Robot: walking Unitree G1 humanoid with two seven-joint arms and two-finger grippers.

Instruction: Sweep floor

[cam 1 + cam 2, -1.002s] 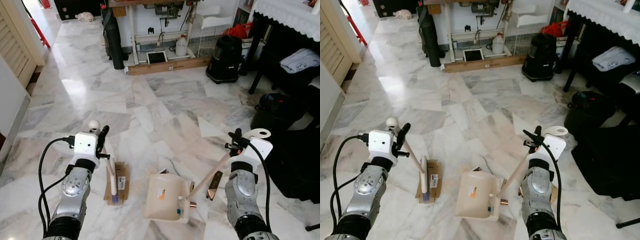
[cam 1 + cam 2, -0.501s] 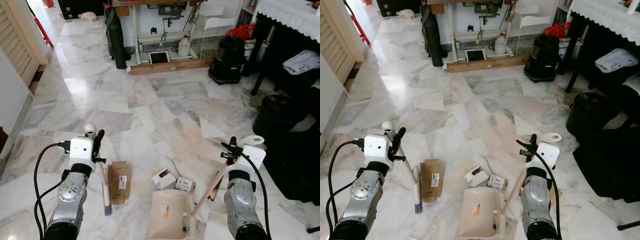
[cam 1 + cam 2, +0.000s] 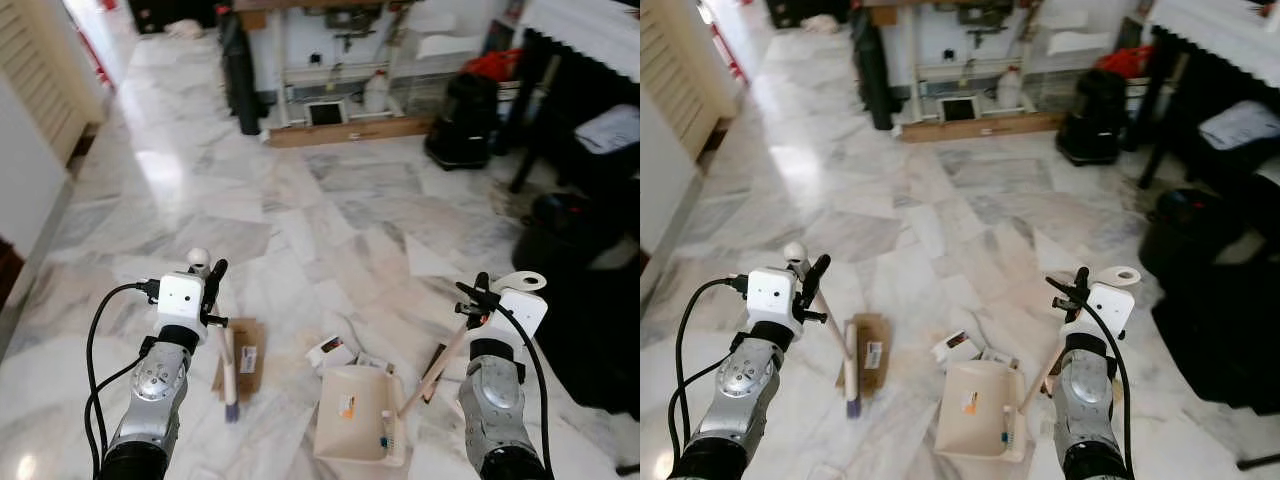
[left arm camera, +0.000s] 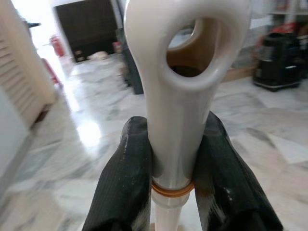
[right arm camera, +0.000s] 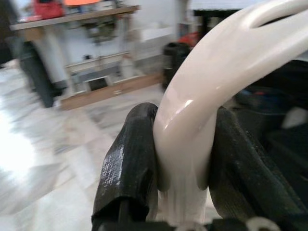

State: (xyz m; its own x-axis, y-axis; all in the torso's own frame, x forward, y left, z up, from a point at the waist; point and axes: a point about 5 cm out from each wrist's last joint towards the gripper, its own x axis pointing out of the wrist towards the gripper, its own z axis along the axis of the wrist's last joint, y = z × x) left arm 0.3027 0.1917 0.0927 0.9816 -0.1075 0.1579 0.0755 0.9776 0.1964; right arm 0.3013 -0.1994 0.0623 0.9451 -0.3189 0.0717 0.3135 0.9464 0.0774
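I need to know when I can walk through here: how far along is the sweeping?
Still early, by the look of it. In hand: the left claw grips the brush, its bristles beside the flattened cardboard; the right claw holds the dustpan by its handle. Left: the cardboard and two small boxes lie on the floor outside the pan. A small object with a blue end is in the pan.

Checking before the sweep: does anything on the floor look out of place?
Yes. A flattened cardboard piece and two small boxes lie loose on the marble floor by the dustpan, litter rather than stored things.
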